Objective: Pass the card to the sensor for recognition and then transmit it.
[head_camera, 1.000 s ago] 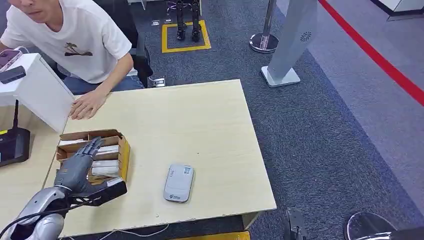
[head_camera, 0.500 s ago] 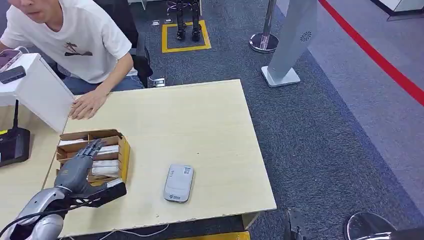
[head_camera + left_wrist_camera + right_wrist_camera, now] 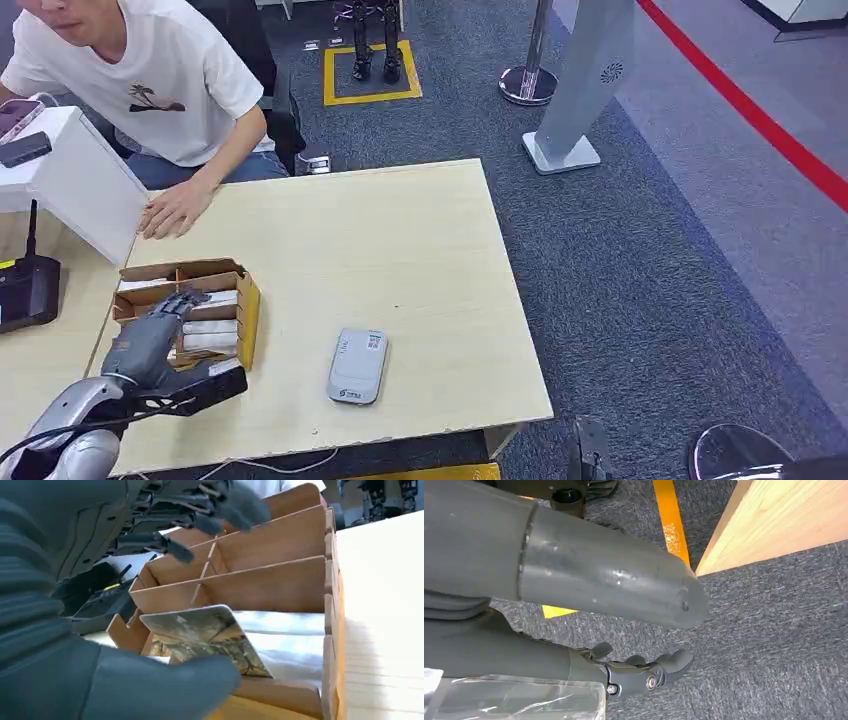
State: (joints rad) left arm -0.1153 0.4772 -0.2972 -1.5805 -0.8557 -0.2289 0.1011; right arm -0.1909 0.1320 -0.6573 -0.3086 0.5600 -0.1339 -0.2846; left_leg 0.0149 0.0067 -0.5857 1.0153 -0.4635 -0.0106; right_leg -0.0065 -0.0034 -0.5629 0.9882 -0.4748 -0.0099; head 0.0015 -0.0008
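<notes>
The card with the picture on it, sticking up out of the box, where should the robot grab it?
Probably by the raised free corner of the card, pinched from above. It leans tilted out of the cardboard box, and the box walls block its lower edge. The left hand is right over it.

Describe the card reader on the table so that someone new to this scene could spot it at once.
Start at the light wooden table and look along its near edge. To the right of the divided brown cardboard box of cards, apart from it, lies the flat grey rounded-rectangle sensor. It alone lies flat on the bare wood, pale grey, with small printed marks on top.
</notes>
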